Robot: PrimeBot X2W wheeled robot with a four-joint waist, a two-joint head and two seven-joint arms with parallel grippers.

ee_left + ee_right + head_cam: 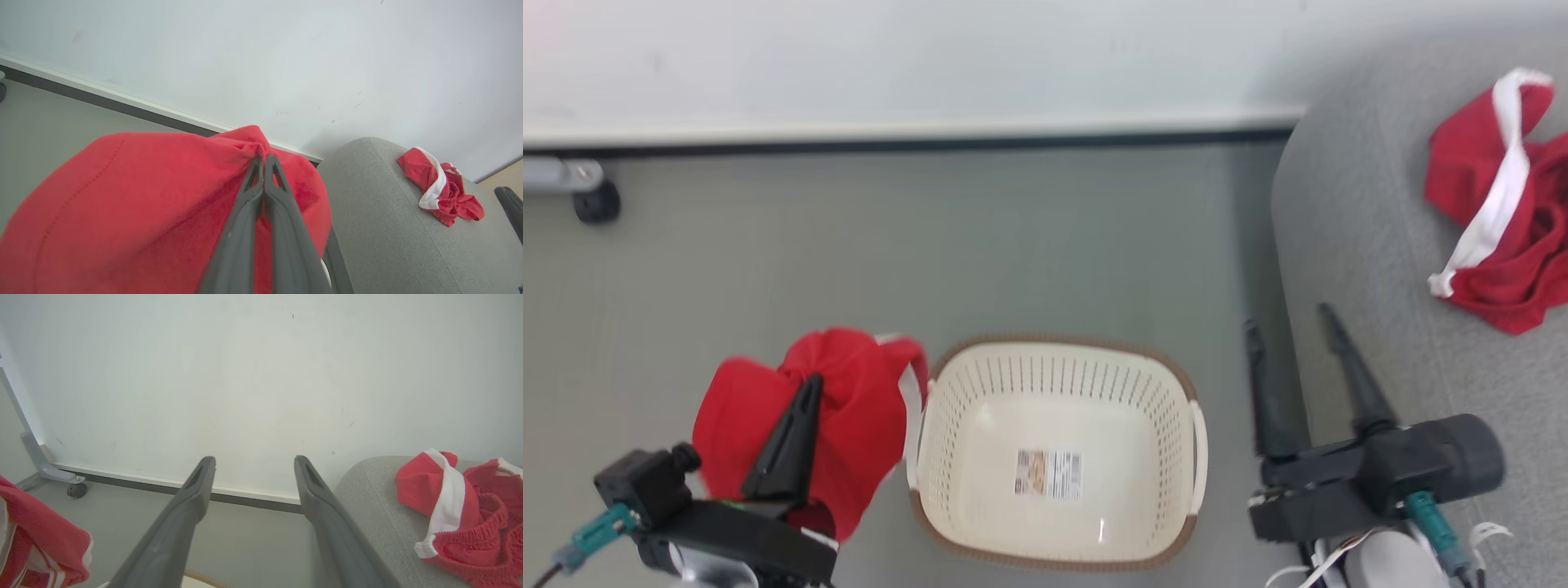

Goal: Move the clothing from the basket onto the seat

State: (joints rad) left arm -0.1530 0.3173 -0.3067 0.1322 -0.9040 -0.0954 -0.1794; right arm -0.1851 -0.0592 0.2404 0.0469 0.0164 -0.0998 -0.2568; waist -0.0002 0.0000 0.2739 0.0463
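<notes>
Grey floor (931,245) below a white wall (931,57). The left gripper (809,384), pinched shut, holds one red garment (858,433) beside the empty basket (1062,340); the other garment (1503,237) lies on the seat (1364,245). The right gripper (1287,317) is spread, empty. Dangling cloth might snag the basket while crossing.

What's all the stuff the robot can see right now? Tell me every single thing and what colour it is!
held garment: 1, red with white trim, pinched in the left gripper, left of the basket
lying garment: 1, red with a white stripe, crumpled on the seat
basket: 1, cream with brown rim, on the floor
label: 1, white sticker, on the basket's bottom
seat: 1, light grey, at the right
wheel: 1, black, far left by the wall
floor: 1, grey-green
wall: 1, pale, behind everything
left gripper: 1, dark, shut on the held garment
right gripper: 1, dark, open, at the seat's edge
</notes>
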